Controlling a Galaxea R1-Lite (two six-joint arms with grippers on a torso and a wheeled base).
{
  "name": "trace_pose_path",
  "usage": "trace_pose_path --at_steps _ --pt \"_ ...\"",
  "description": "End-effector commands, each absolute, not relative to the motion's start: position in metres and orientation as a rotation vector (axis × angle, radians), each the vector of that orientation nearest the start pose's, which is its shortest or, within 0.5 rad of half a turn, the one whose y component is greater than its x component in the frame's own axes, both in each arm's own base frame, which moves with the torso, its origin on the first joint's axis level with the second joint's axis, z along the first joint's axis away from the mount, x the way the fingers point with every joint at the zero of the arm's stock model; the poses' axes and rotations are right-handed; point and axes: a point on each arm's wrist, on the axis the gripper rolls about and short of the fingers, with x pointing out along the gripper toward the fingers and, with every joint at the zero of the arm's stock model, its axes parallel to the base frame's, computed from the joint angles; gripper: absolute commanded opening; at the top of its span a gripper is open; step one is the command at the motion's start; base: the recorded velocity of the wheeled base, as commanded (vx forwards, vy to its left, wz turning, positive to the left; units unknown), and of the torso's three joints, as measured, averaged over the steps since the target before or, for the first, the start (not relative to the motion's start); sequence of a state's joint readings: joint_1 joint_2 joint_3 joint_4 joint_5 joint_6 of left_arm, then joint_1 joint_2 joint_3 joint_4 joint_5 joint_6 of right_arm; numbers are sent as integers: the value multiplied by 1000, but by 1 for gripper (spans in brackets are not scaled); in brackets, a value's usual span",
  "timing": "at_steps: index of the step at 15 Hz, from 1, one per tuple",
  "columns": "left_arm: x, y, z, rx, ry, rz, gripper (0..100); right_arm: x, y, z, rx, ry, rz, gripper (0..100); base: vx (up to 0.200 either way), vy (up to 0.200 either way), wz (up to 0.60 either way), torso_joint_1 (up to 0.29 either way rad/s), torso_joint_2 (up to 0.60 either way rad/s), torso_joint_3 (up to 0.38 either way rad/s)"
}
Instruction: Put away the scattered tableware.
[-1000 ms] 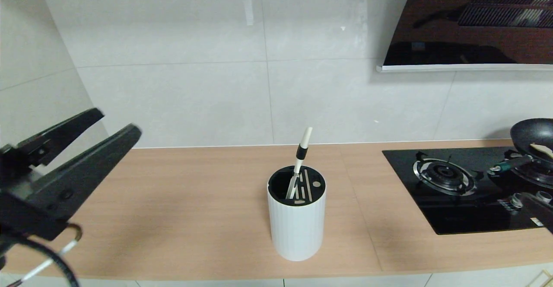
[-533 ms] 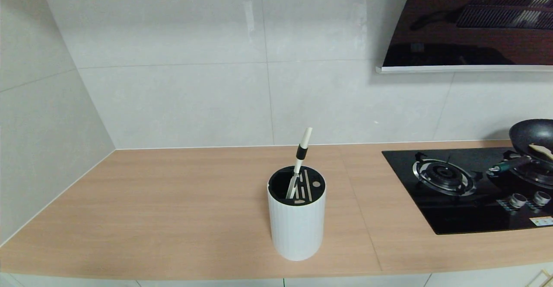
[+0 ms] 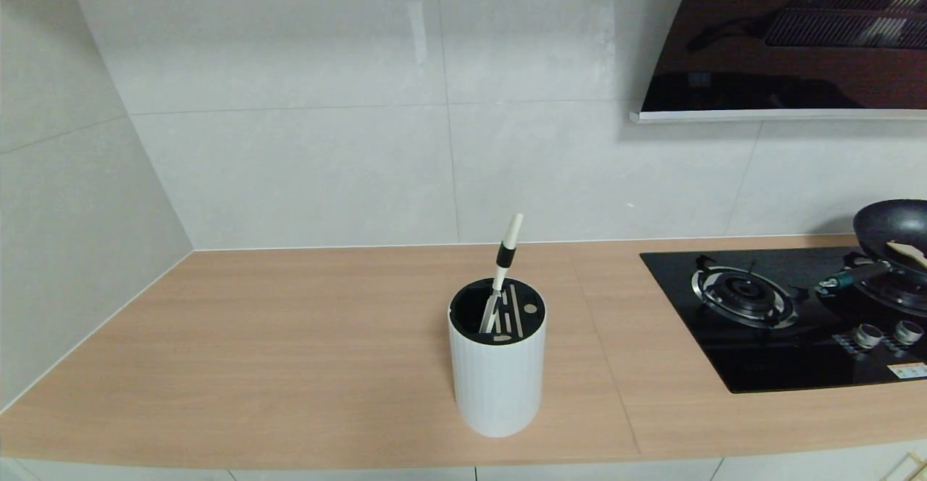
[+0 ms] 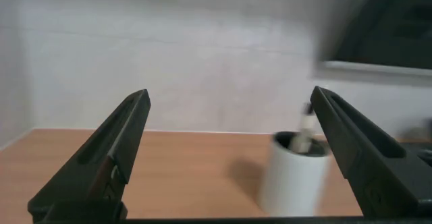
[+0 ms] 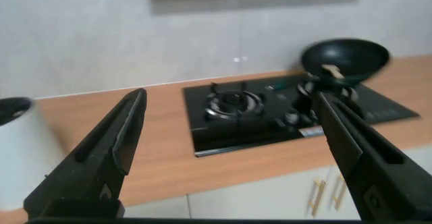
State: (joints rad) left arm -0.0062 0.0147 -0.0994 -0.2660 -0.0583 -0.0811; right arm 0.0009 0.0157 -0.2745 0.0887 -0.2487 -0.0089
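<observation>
**A:** Where is the tableware?

**B:** One utensil, with a cream handle and a black band, stands in the white holder in the middle of the wooden counter. Its lower end sits in the open well of the holder's black top, just beside the narrow slots. The handle leans up and back toward the wall.

**A:** Why does it lean?

**B:** I think the well is wider than the shaft, so the shaft tips over against the rim.

**A:** What kind of utensil is it?

**B:** I cannot tell, because the working end is hidden inside the holder.

**A:** And the grippers?

**B:** The left gripper has its two fingers spread wide with nothing between them. It hangs well apart from the holder and looks along the counter at it. The right gripper is also spread wide and bare. It faces the stove and the black pan on the far burner.

**A:** Why are they spread?

**B:** My guess is that neither has anything to carry, and parted fingers are ready for a next pick.

**A:** Is the pan part of the job?

**B:** Probably not, since it sits on its burner where a pan belongs. Something pale rests inside it, but it is too small to name.

**A:** How far along is the task, then?

**B:** The piece I can make out is already in the holder, so I judge the task far along and perhaps done.
</observation>
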Motion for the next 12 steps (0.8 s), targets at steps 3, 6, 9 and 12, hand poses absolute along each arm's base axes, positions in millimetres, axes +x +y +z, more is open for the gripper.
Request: trace_pose_path --at_steps 3,6,9,12 --pt "-23 -1 84 12 -77 -29 100 -24 -5 89 17 -129 -219 100 0 0 0 0 0 0" --pt "-23 0 75 66 4 -20 100 -23 -4 80 9 -40 -170 100 0 0 0 0 0 0" --pt "-23 0 75 20 7 -20 100 -23 0 75 6 12 -23 100 0 0 0 0 0 0" --pt "-23 0 75 5 6 -20 100 -23 0 76 8 3 -25 100 0 0 0 0 0 0"
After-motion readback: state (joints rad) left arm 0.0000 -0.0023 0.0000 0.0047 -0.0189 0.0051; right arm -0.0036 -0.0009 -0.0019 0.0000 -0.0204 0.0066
